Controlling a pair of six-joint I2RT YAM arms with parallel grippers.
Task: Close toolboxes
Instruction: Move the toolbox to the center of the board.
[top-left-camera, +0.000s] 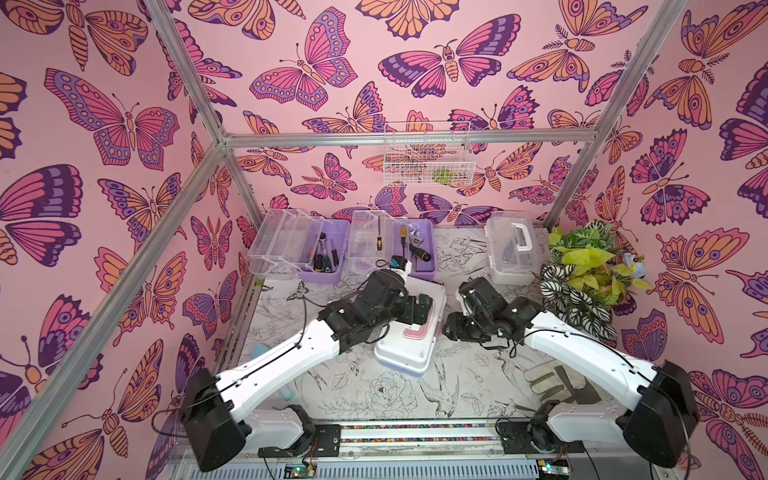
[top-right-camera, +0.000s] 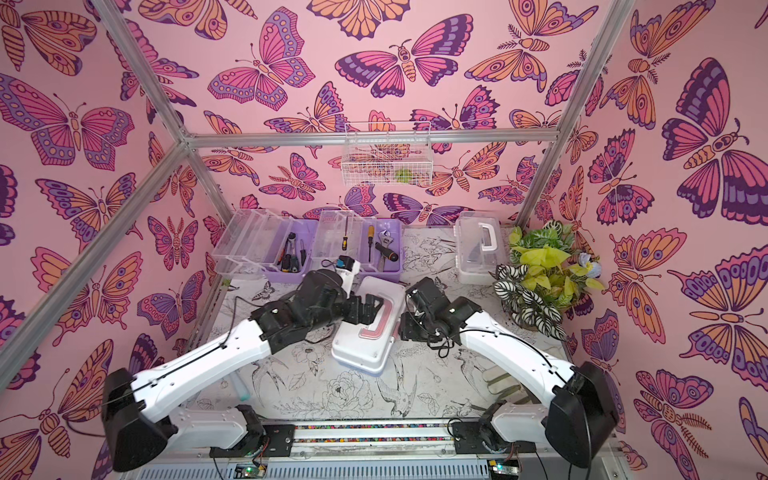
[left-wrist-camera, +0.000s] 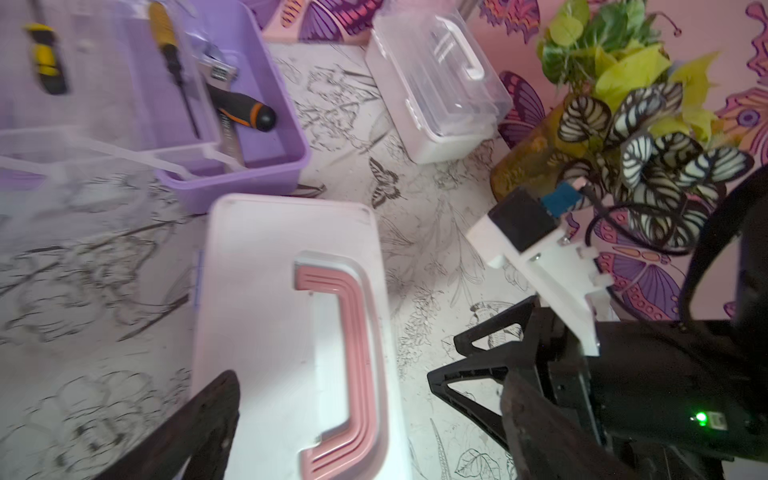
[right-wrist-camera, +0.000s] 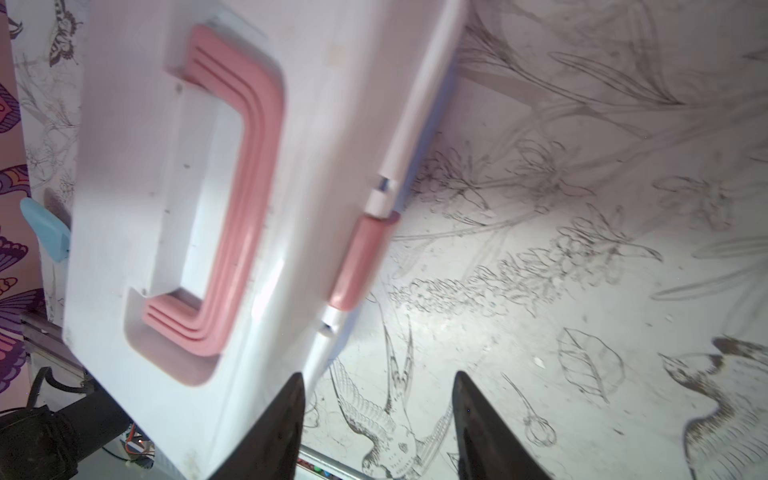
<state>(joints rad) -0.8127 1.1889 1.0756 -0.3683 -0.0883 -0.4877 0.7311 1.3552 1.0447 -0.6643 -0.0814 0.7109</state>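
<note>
Well, the light blue plastic toolbox with the white lid (top-left-camera: 409, 347) sits mid-table, lid down, its pink handle (left-wrist-camera: 353, 353) folded flat. The left gripper (top-left-camera: 422, 309) hangs over that lid with its jaws spread wide, grasping nothing. The right gripper (right-wrist-camera: 378, 376) is just beside the box's latch side, jaws apart with only bare table between them and one tip close against the box's edge. The pink latch (right-wrist-camera: 361, 262) looks flat, though I cannot tell whether it has clicked.

At the back, the purple-based box by the side wall (top-left-camera: 322, 277) and the purple-based box next to it (top-left-camera: 427, 272) both gape open, clear lids thrown back, tools inside. The white box with the clear lid (top-left-camera: 509, 249) looks shut.

My worry is that the near tip could shove the blue box askew if the right arm swings away carelessly. The black-and-orange tool handle (left-wrist-camera: 249, 116) also seems to ride high, so a lid brought down on it might jam. Slick clear plastic could slip from a pinch, too.
</note>
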